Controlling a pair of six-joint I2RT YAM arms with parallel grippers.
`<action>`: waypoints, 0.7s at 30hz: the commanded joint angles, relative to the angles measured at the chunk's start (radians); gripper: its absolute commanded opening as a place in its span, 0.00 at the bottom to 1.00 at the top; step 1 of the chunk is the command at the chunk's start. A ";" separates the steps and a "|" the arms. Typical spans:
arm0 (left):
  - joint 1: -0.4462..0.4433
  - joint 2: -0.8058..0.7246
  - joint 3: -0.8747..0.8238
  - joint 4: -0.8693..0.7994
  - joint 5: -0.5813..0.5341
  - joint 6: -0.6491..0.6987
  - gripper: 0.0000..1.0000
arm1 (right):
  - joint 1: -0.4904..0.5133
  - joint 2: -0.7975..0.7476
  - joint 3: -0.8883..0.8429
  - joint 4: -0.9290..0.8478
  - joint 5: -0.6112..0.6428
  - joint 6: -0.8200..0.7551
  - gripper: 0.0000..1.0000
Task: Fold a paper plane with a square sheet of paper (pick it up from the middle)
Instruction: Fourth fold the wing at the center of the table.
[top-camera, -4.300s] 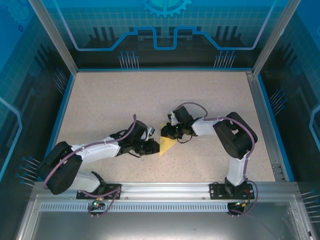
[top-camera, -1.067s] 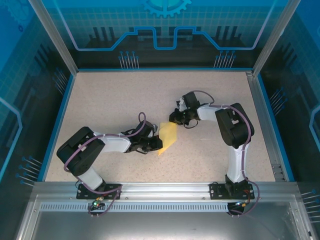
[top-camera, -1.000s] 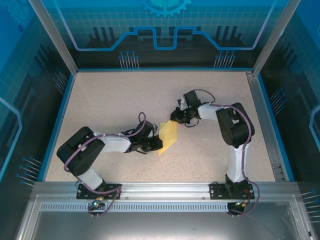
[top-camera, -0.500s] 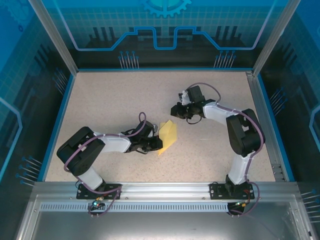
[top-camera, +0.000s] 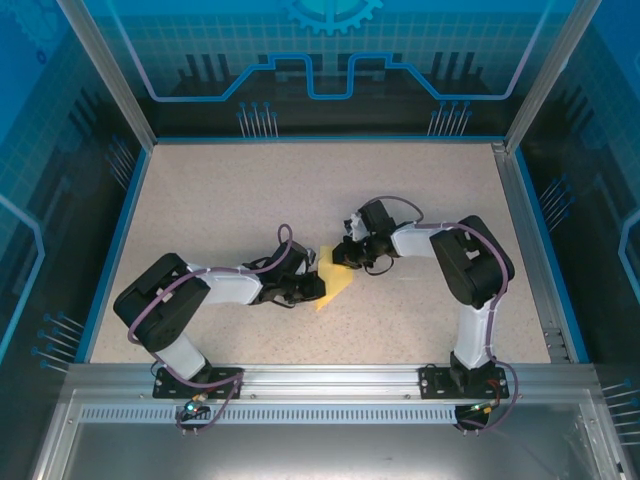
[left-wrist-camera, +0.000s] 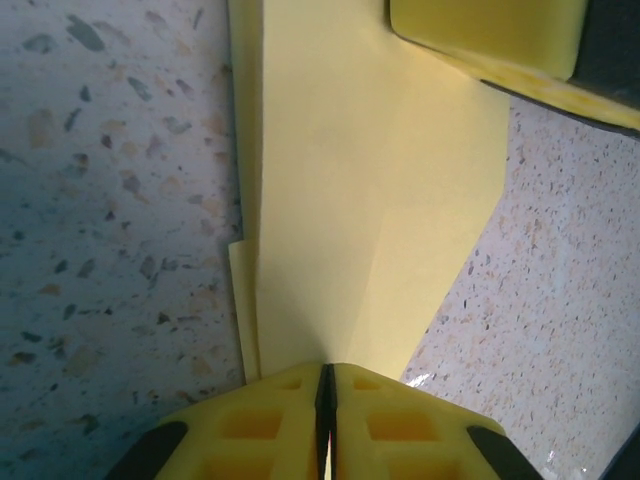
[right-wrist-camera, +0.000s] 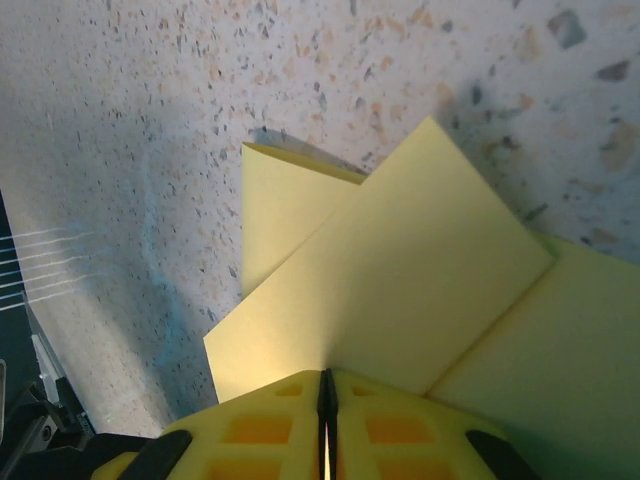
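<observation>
The paper plane (top-camera: 338, 285) is a yellow sheet folded into a pointed wedge, lying mid-table with its tip toward the near left. My left gripper (top-camera: 313, 289) is shut, its tips set down on the paper's left side. In the left wrist view the jaws (left-wrist-camera: 325, 372) meet on the flat paper (left-wrist-camera: 370, 180), and a yellow finger (left-wrist-camera: 490, 35) of the right gripper shows at the top right. My right gripper (top-camera: 345, 260) is shut, with its tips on the paper's far edge. In the right wrist view its jaws (right-wrist-camera: 325, 375) press a folded flap (right-wrist-camera: 400, 280).
The speckled table (top-camera: 250, 200) has a blue rim and glass walls on three sides. A metal rail (top-camera: 330, 380) with both arm bases runs along the near edge. There is free room toward the back and the far left.
Half a second ago the right gripper was pulled back from the paper and a flap stood up. Now it is back on the far edge and the flap lies lower. The left gripper came down earlier and has barely moved since.
</observation>
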 joint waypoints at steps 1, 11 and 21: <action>0.000 0.004 -0.020 -0.197 -0.038 0.016 0.15 | 0.006 0.036 -0.012 -0.025 0.034 -0.010 0.11; 0.049 -0.113 0.098 -0.197 0.086 -0.007 0.22 | 0.007 0.046 -0.035 -0.019 0.048 -0.009 0.11; 0.095 0.083 0.183 -0.048 0.321 -0.113 0.27 | 0.008 0.052 -0.047 -0.001 0.053 0.005 0.10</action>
